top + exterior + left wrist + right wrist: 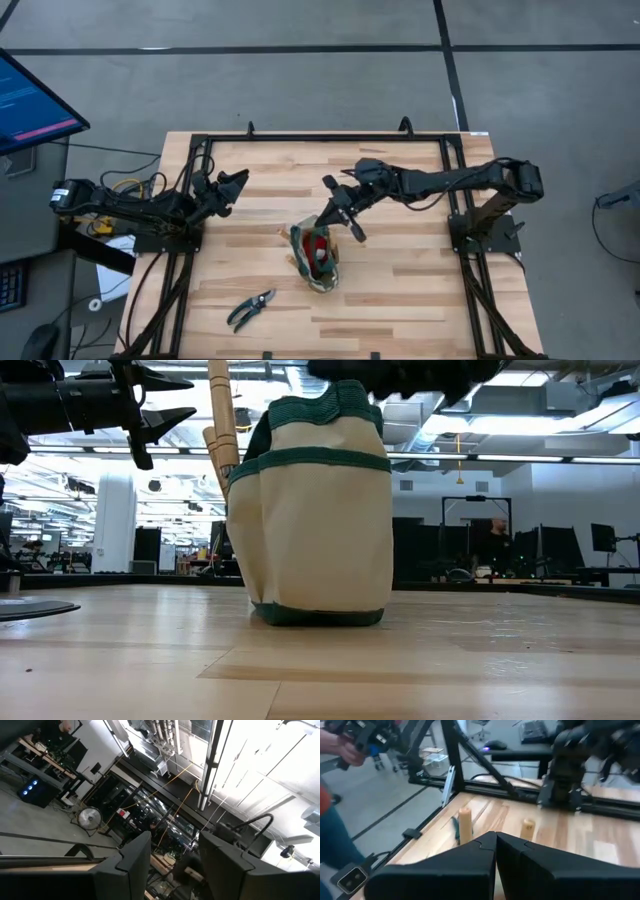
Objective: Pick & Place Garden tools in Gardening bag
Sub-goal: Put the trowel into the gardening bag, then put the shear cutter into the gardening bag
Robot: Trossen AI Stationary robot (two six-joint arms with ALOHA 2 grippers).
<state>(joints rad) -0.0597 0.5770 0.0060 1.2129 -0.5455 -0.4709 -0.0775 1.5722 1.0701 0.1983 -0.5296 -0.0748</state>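
Observation:
The olive, tan and teal gardening bag (pixel 316 258) stands upright on its base at the table's middle; it also shows in the low view (pixel 315 510). A red item (pixel 318 246) lies inside it. Two wooden tool handles (pixel 464 822) (pixel 527 828) stick up out of the bag and show in the low view (pixel 222 420). Dark-handled pruning shears (pixel 251 309) lie flat on the table near its front edge. My right gripper (pixel 495 845) is shut and empty, just above the bag's far side (pixel 338 212). My left gripper (pixel 232 186) is open, raised and empty at the left (pixel 175 865).
Black frame rails (pixel 190 240) run along the table's left, right and far sides. A person's hand (pixel 347 747) and leg show beyond the table's edge in the right wrist view. A monitor (pixel 30 100) stands off the table's far left corner.

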